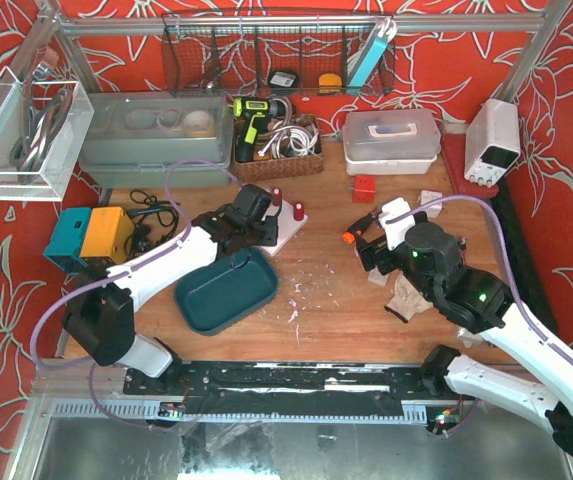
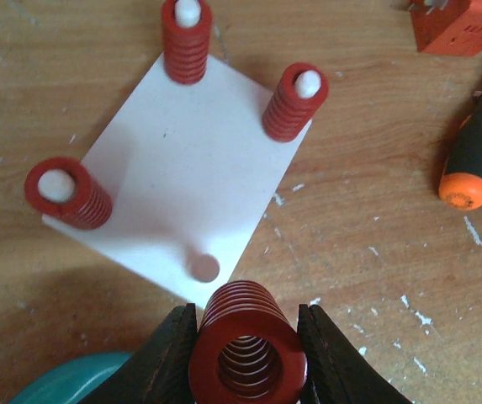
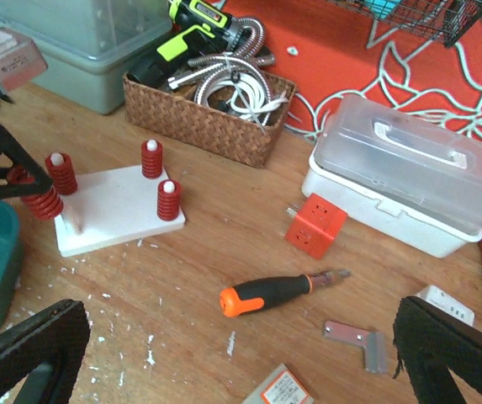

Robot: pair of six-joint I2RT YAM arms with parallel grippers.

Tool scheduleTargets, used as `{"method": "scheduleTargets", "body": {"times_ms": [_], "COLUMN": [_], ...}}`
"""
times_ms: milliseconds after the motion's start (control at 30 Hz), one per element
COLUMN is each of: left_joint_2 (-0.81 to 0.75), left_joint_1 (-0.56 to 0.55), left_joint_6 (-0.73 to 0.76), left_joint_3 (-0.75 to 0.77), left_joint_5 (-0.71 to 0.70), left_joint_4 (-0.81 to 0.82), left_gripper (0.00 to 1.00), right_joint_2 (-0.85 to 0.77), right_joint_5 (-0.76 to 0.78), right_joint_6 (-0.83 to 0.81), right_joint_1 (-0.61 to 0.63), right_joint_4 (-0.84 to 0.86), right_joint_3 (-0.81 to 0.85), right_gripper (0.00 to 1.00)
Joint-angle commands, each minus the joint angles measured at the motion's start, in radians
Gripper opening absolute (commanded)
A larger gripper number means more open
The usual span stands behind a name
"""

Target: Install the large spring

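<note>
A white base plate carries four pegs. Three hold red springs, and the near peg is bare. My left gripper is shut on a large red spring, held just short of the bare peg over the plate's near corner. In the top view the left gripper is at the plate. The right wrist view shows the plate and the held spring. My right gripper is open and empty above the table to the right, also seen from the top.
A black and orange screwdriver lies below the right gripper, with an orange plug cube and a metal bracket nearby. A white lidded box and a wicker basket stand behind. A teal tray sits left of the plate.
</note>
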Motion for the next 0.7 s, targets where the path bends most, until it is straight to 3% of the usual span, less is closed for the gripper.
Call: {"method": "scheduleTargets", "body": {"times_ms": [0, 667], "left_joint_2": [0.036, 0.063], "left_joint_1": [-0.016, -0.030], "left_joint_6": [0.062, 0.106], "left_joint_3": [0.043, -0.021], "left_joint_5": [-0.059, -0.130], "left_joint_4": [0.074, 0.128], "left_gripper": [0.00, 0.00], "right_joint_2": [-0.013, -0.023], "right_joint_5": [0.050, 0.056], "right_joint_6": [-0.029, -0.031], "right_joint_1": [-0.005, -0.005], "right_joint_4": [-0.063, -0.082], "right_joint_3": [0.006, 0.005], "right_gripper": [0.99, 0.99]}}
